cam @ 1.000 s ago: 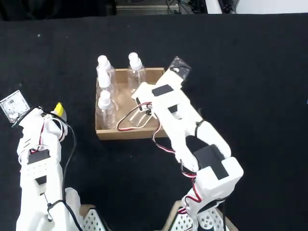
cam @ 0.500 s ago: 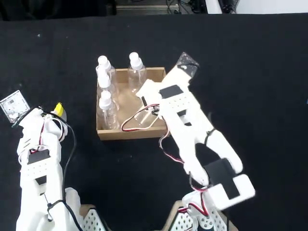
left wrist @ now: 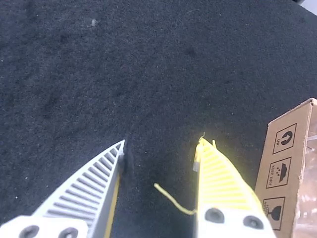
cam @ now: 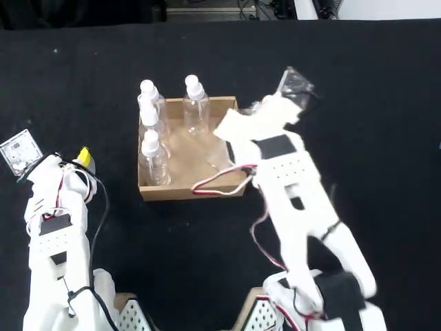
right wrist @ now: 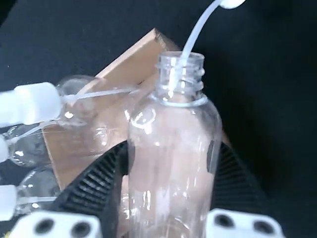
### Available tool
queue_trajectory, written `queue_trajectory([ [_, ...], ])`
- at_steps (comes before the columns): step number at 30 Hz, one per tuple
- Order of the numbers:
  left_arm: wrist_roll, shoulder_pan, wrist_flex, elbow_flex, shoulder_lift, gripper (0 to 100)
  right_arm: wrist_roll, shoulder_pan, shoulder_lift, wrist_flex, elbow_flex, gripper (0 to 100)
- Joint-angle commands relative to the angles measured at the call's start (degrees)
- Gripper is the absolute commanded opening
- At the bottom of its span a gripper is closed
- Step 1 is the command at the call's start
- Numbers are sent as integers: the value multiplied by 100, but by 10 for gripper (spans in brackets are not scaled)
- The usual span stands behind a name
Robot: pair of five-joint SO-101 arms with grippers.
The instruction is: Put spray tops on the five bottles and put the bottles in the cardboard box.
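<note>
Now the last bottle is sitting pinched in the right hand, apparently over a corner of the cardboard box, its spray top riding high, only the tube inside. Next that top is needing seating; the left hand is idling spread over the surface.

Three boxed handling pictograms stand stacked on the nine-o'clock wall of the cardboard box beside me; I can read the words "UP" and "KEEP DRY", but no numbers.

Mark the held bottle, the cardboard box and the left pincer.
held bottle [right wrist: 171,148], right wrist view, clear body.
cardboard box [cam: 162,192], high view, near wall.
left pincer [left wrist: 162,146], left wrist view, between the fingertips.
</note>
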State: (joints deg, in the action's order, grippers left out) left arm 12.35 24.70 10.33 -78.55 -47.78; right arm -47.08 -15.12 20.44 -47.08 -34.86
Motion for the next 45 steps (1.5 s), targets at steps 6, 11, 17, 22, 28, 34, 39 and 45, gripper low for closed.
queue_trajectory([
  [6,-35,-48,-132,57,-62,202,1749,1090,2000,-1240,-31,177],
  [11,-35,-48,-132,57,-62,202,3376,2382,2844,-1495,-84,177],
  [17,-35,-48,-132,48,-62,202,4484,3798,2782,1020,-1534,177],
  [22,-35,-48,-132,40,-62,202,5064,4237,2563,4492,-3389,177],
  [28,-35,-57,-132,40,-62,202,5310,4369,1991,7552,-4620,177],
  [34,-35,-57,-132,31,-62,202,5389,4413,743,8334,-4163,177],
  [39,-35,-57,-132,31,-62,202,5389,4519,-760,8923,-3442,179],
  [45,-35,-57,-132,31,-62,202,5389,4659,-2466,11147,-3275,179],
])
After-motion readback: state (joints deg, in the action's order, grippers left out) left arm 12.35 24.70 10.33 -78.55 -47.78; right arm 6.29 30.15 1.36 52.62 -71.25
